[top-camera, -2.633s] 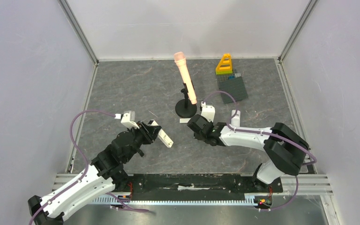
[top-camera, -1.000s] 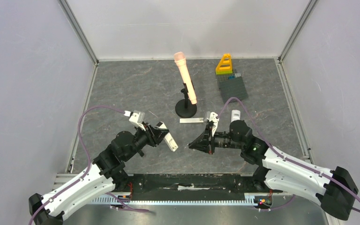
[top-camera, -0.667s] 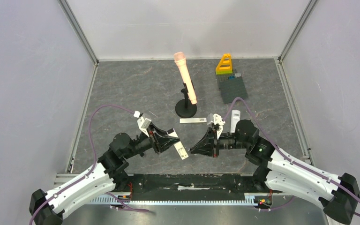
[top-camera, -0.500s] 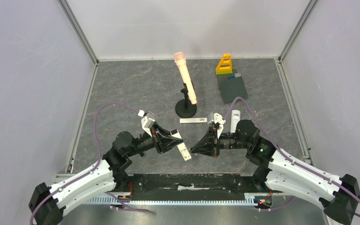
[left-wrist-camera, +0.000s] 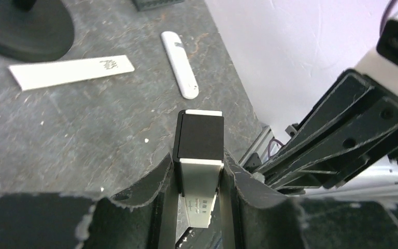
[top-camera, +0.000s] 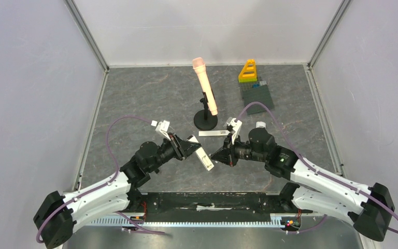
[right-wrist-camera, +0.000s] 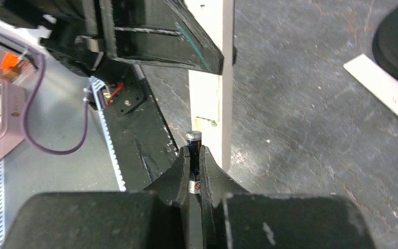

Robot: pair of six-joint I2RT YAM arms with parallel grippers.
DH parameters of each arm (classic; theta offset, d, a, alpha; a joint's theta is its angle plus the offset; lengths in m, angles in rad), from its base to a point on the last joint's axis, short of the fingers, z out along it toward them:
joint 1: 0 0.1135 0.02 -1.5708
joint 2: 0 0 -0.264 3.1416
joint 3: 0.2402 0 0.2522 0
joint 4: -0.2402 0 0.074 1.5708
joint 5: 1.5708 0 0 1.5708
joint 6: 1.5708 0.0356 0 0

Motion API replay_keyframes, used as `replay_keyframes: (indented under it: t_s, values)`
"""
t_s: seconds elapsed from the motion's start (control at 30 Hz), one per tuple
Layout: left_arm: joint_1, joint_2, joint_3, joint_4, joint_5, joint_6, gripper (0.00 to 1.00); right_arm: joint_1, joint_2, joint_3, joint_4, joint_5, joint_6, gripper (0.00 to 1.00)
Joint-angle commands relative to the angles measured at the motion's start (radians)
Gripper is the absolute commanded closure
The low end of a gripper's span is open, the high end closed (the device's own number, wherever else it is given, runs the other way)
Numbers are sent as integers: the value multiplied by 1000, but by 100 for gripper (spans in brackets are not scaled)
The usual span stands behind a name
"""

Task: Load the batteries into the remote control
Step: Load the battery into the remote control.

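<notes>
Left wrist view: left gripper [left-wrist-camera: 199, 174] clamped on the remote control [left-wrist-camera: 199, 136], one finger on each long side. The remote's black end projects beyond the fingertips.
Right wrist view: right gripper [right-wrist-camera: 194, 158] pinched on one battery [right-wrist-camera: 194, 141], dark with orange marking. Its cap protrudes past the fingertips.
Battery position: just beside the remote's free end; contact cannot be told.
Top external view: the two sets of fingertips face each other, close together, above the table [top-camera: 134, 104].
Beyond left fingers: second white remote [left-wrist-camera: 179, 64] and white strip [left-wrist-camera: 71, 71], both lying flat.
</notes>
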Motion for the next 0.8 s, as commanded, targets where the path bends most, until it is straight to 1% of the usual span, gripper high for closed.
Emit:
replay_keyframes:
  t_s: [0.0, 0.1, 0.2, 0.43, 0.57, 0.77]
  values:
    - [17, 12, 4, -39, -100, -210, 98, 24, 56, 43, -23, 107, 35, 100]
    - [39, 14, -8, -58, -93, -287, 98, 46, 95, 55, -26, 123, 31, 100]
    - [62, 17, -13, -54, -62, -322, 98, 63, 126, 71, -36, 134, 25, 100]
    - [109, 32, -28, -9, 38, -351, 98, 92, 173, 98, -47, 193, 23, 100]
    - [124, 30, -33, -2, 61, -355, 98, 105, 199, 113, -51, 230, 27, 100]
    - [134, 26, -55, 28, 72, -391, 98, 117, 242, 140, -55, 238, 16, 100]
